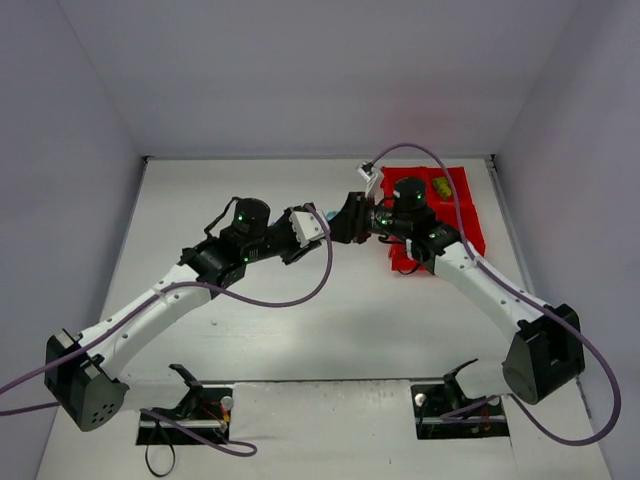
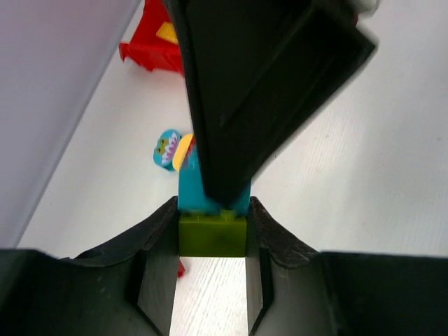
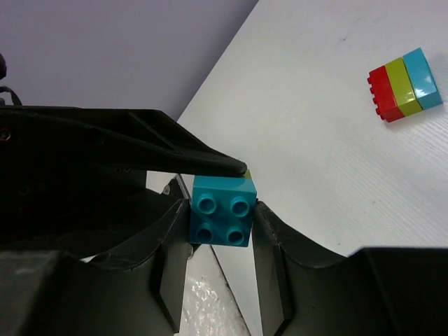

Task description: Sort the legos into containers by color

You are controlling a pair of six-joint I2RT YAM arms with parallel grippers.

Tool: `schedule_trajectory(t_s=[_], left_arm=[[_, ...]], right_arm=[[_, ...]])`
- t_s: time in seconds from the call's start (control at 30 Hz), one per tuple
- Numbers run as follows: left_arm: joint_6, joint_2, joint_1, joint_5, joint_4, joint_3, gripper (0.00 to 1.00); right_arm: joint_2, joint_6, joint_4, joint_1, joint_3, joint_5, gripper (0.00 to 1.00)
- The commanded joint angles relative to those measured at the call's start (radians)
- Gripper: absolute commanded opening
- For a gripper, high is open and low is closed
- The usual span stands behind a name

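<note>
While left fingers (image 2: 155,255) pinch a green brick (image 2: 212,236), right fingers (image 3: 173,241) pinching the attached teal brick (image 3: 222,210)

Over the middle of the table (image 1: 300,345), the left gripper (image 1: 312,228) and right gripper (image 1: 350,218) meet nose to nose, with two joined legos (image 3: 222,210) pinched between them, one brick in each grip. The tray (image 1: 468,225) sits far right, partly under the right arm (image 1: 480,280). A three-brick block (image 3: 404,84) lies on the table, well apart.
</note>
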Motion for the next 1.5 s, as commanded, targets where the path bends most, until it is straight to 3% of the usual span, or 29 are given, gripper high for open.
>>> schedule_trajectory(t_s=[0.0, 0.33, 0.6, 0.83, 0.9, 0.93, 1.1, 1.23, 1.33, 1.47], left_arm=[[-0.008, -0.023, 0.036, -0.046, -0.173, 0.036, 0.17], [-0.012, 0.000, 0.036, -0.038, -0.198, 0.050, 0.17], [-0.020, -0.044, 0.035, -0.033, -0.150, 0.027, 0.17], [-0.023, -0.078, 0.036, -0.007, -0.118, 0.005, 0.17], [-0.025, -0.089, 0.035, 0.003, -0.107, -0.002, 0.17], [-0.023, -0.092, 0.035, 0.006, -0.106, -0.004, 0.17], [-0.017, -0.107, 0.035, 0.013, -0.094, -0.015, 0.17], [-0.015, -0.112, 0.035, 0.025, -0.087, -0.018, 0.17], [-0.014, -0.115, 0.035, 0.031, -0.084, -0.019, 0.17], [-0.009, -0.123, 0.035, 0.034, -0.078, -0.027, 0.17]], right_arm=[[-0.085, -0.112, -0.013, -0.178, 0.010, 0.117, 0.00], [-0.134, -0.219, -0.124, -0.343, 0.020, 0.125, 0.00], [-0.090, -0.312, -0.249, -0.528, 0.019, 0.687, 0.00], [0.080, -0.313, -0.239, -0.596, 0.056, 0.838, 0.05], [0.132, -0.310, -0.234, -0.602, 0.063, 0.853, 0.09], [0.148, -0.310, -0.231, -0.607, 0.066, 0.844, 0.18], [0.215, -0.310, -0.231, -0.613, 0.069, 0.832, 0.36], [0.206, -0.309, -0.232, -0.613, 0.069, 0.809, 0.56], [0.168, -0.305, -0.228, -0.610, 0.066, 0.734, 0.64], [0.059, -0.273, -0.220, -0.599, 0.053, 0.592, 0.65]])
